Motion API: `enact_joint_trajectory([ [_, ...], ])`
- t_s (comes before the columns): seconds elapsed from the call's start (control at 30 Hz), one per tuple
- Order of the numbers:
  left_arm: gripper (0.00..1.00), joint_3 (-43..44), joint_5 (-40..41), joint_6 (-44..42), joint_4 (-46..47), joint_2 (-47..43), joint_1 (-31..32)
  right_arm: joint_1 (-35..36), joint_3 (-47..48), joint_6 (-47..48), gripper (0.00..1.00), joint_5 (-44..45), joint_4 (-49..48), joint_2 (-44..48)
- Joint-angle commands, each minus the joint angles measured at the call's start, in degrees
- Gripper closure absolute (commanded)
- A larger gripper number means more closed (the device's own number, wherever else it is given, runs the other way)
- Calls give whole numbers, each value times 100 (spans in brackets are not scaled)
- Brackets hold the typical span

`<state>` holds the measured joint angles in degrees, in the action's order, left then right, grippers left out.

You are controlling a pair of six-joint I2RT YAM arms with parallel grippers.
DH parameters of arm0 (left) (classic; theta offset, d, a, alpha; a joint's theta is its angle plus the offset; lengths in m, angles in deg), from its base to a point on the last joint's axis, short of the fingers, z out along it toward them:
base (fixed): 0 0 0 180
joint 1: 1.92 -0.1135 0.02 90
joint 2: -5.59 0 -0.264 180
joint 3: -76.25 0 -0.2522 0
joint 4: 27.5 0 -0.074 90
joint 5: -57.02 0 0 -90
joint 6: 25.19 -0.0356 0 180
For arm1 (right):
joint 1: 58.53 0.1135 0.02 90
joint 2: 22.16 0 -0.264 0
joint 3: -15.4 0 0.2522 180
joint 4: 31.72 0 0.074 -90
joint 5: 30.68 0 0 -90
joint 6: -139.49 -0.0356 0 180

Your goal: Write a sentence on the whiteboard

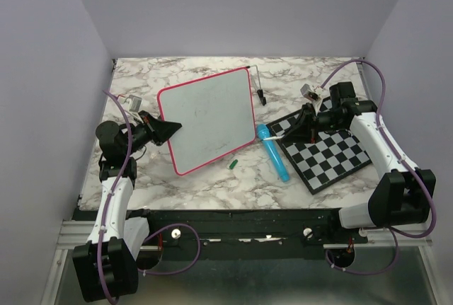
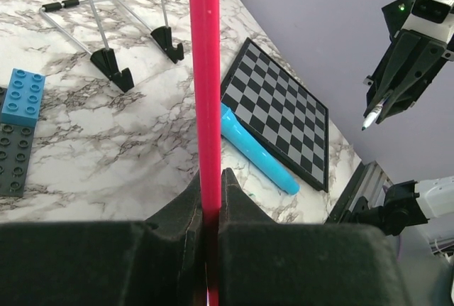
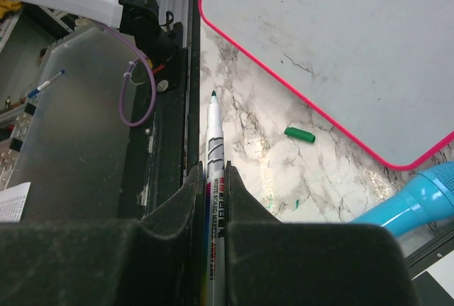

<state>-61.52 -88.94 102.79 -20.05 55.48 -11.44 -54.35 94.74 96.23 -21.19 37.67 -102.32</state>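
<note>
The left hand (image 2: 211,189) clamps the whiteboard (image 1: 209,117) by its pink edge while the right hand (image 3: 213,175) grips an uncapped marker (image 3: 214,132) beside it

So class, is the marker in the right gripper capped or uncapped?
Uncapped: the marker shows a bare tip; the green cap lies loose.

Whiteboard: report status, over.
Left gripper shut on whiteboard edge. Right gripper shut on uncapped marker, tip off board. Only faint smudges on it. Green cap lies beside it.
</note>
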Motion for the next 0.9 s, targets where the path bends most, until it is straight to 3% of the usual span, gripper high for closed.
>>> enact_joint_trajectory([
  [0.0, 100, 54, -125, 316, 928, -207, 20, 47, 174, 230, 99, -158, 193, -18],
  [0.87, 100, 89, 33, 34, 498, -278, 20, 47, 148, 72, 99, 123, 0, 36],
])
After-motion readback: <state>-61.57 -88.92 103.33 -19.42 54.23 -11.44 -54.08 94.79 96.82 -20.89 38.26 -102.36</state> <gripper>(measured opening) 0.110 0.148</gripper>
